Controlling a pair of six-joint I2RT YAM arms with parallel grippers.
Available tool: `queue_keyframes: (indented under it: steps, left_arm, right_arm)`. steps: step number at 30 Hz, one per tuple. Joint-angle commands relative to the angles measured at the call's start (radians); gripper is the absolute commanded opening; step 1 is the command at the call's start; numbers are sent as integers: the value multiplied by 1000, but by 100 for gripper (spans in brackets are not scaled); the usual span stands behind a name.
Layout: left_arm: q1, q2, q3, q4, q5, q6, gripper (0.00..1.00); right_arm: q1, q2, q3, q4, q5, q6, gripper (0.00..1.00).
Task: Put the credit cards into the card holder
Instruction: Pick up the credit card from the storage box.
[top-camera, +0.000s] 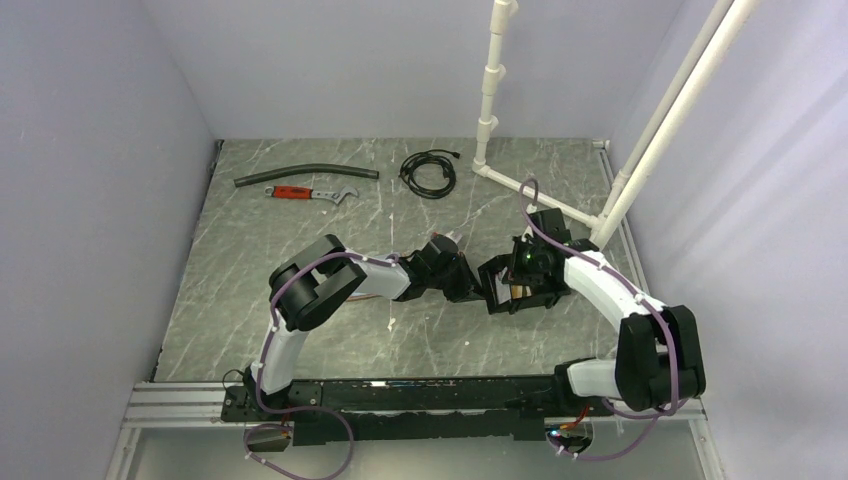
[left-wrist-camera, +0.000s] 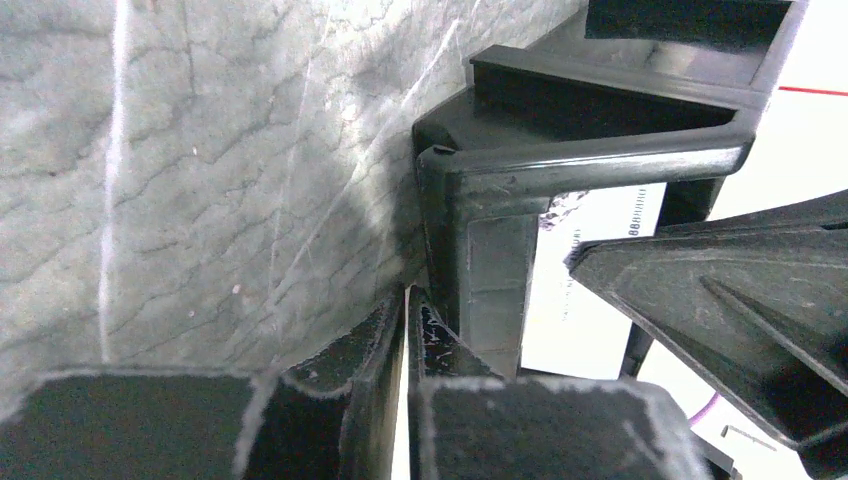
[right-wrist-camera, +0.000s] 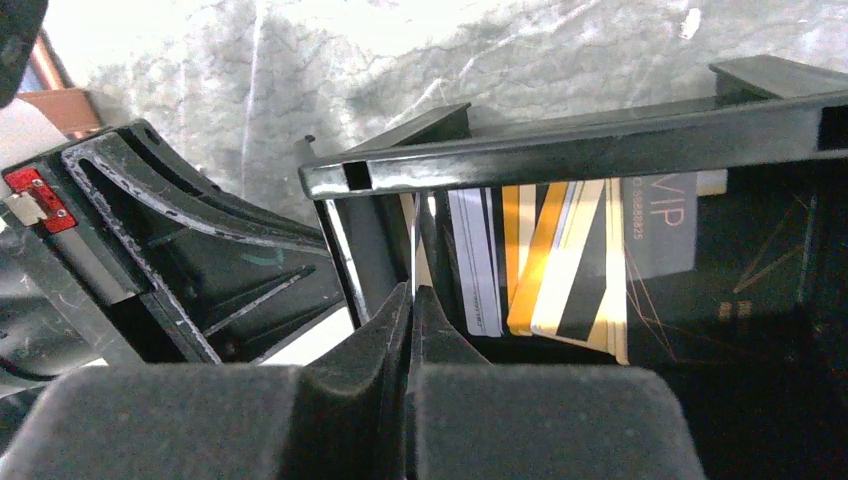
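The black card holder (top-camera: 500, 305) lies right of mid-table between both grippers. In the right wrist view its rim (right-wrist-camera: 600, 145) crosses the frame, and several credit cards (right-wrist-camera: 560, 265) stand inside: grey-white, gold, black-striped and a grey VIP one. My right gripper (right-wrist-camera: 412, 295) is shut on a thin cream card held edge-on at the holder's left end; it also shows in the top view (top-camera: 522, 283). My left gripper (left-wrist-camera: 407, 297) is against the holder's corner (left-wrist-camera: 470, 200), nearly shut. A white printed card (left-wrist-camera: 590, 270) shows past that wall.
At the back lie a black hose (top-camera: 305, 176), a red-handled wrench (top-camera: 308, 194) and a coiled black cable (top-camera: 428, 173). A white pipe frame (top-camera: 487, 110) stands at the back right. A brown object (right-wrist-camera: 62, 105) shows at the right wrist view's left edge.
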Motion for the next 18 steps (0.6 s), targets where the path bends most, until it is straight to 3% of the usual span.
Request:
queue_keyframes:
  steps: [1,7,11,15,18]
  left_arm:
    - [0,-45,-10,-62,-18,15,15]
    - [15,-160,-43,-194,-34,106,40]
    - [41,-315,-120,-307,-51,162,54]
    - [117,-537,-234,-349,16,245,59]
    - [208,-685,-282,-349,159,336,60]
  right_arm:
    - [63,-45,97,-101,187,-29,0]
    - [214,-57,171,-169,444,-70,0]
    - [314,-67,228,-230,594,-71,0]
    - [363,-105,274,-259,613,-68,0]
    - [372,-117,332,-237,497,-76,0]
